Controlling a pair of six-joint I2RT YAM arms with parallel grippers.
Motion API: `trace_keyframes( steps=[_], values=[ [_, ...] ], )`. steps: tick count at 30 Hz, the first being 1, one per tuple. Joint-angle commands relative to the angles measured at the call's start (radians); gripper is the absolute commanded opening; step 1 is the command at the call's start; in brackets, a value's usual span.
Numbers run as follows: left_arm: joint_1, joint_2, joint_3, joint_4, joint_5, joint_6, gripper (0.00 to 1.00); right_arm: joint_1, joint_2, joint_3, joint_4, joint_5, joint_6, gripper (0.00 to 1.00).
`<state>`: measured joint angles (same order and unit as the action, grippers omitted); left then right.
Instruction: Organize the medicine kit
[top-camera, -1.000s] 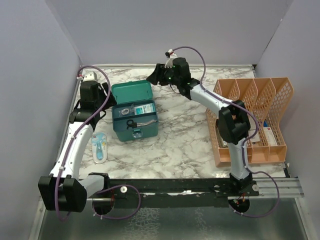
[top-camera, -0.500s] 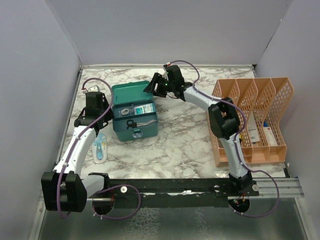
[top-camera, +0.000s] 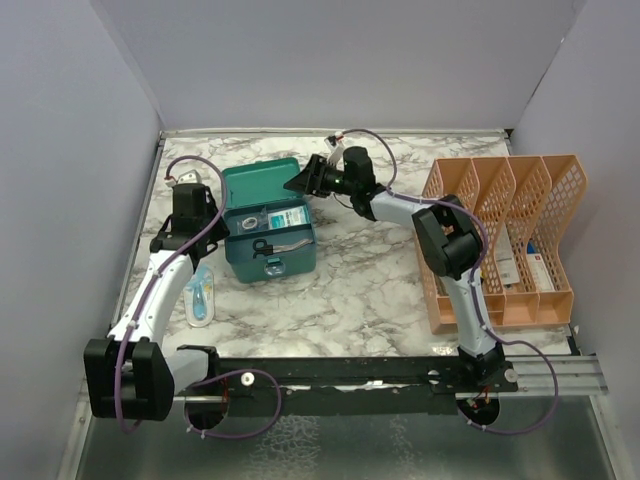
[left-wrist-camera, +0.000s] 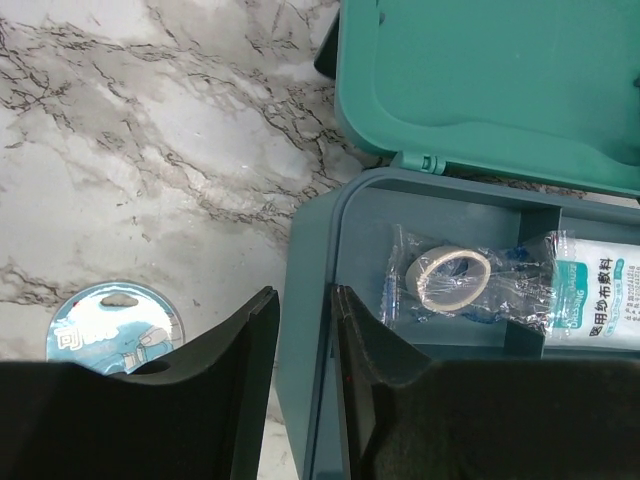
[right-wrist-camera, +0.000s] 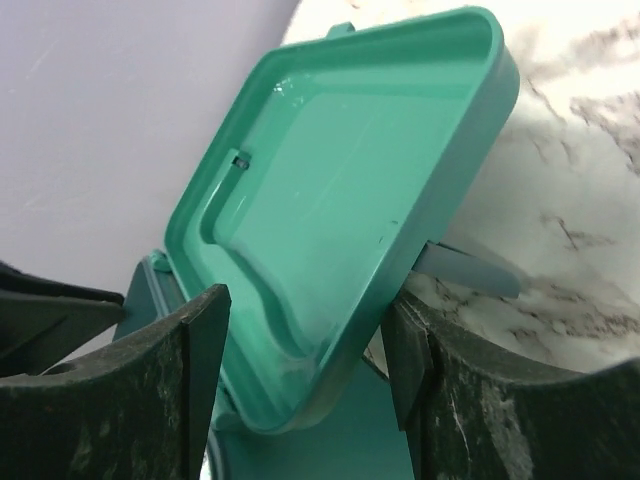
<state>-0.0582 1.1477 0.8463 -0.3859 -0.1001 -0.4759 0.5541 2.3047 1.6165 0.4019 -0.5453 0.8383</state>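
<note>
Medicine kit (top-camera: 270, 262): teal box on the marble worktop (top-camera: 360, 270), left of centre, with its lid (right-wrist-camera: 340, 180) raised at the far side.
Left gripper (left-wrist-camera: 305, 330): jaws narrowly apart, astride the kit's left wall; whether they pinch it cannot be told.
Right gripper (right-wrist-camera: 305, 340): jaws spread wide, the lid's lower edge sitting between them, not clamped.

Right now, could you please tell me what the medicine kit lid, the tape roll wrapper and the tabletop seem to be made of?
The medicine kit lid looks like moulded teal plastic, semi-glossy: soft highlights, rounded corners. The tape roll wrapper seems thin clear film, crinkled and glinting. The tabletop shows marble veining with a dull sheen; stone or printed laminate, I cannot tell.
</note>
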Motion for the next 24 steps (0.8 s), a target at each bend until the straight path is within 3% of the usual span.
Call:
trace_keyframes(
  steps=[1,13,24],
  values=[
    [0.008,0.026,-0.021,0.014,0.048,0.014,0.31,-0.008,-0.093,-0.021,0.249,-0.073,-0.052,0.61],
    [0.008,0.006,-0.012,0.014,0.041,0.016,0.30,-0.017,-0.127,-0.065,0.352,-0.089,-0.089,0.61],
    [0.008,-0.070,-0.013,-0.007,0.003,-0.013,0.31,-0.015,-0.238,-0.125,0.274,-0.088,-0.269,0.61]
  ],
)
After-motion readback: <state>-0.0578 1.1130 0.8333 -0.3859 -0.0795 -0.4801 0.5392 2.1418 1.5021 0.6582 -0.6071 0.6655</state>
